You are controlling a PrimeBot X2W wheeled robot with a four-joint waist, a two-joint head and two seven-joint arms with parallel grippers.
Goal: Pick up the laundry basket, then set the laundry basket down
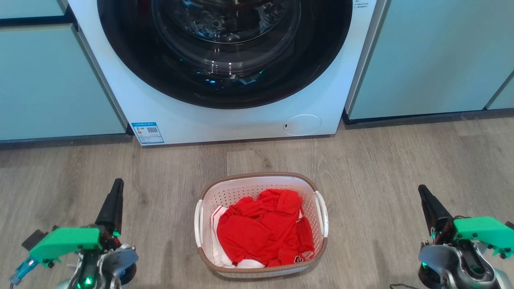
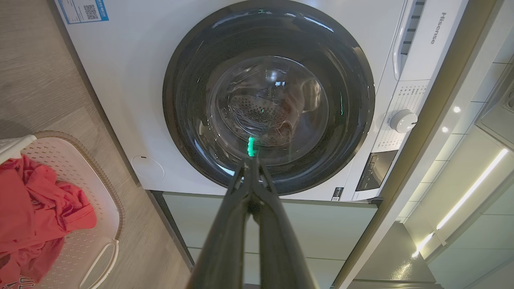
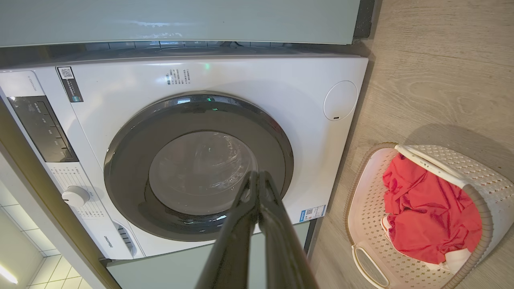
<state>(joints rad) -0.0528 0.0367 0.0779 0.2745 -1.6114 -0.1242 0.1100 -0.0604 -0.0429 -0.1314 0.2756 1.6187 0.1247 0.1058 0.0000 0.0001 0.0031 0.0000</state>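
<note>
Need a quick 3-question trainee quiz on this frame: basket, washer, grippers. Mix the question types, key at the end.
1. True or false: the laundry basket stands on the floor in front of the washing machine, with neither gripper touching it.
2. What lies in the basket? A) blue towels B) red clothing C) bottles
3. Fill in: the left gripper and the right gripper each have their fingers ____.
Key: 1 true; 2 B; 3 shut.
</note>
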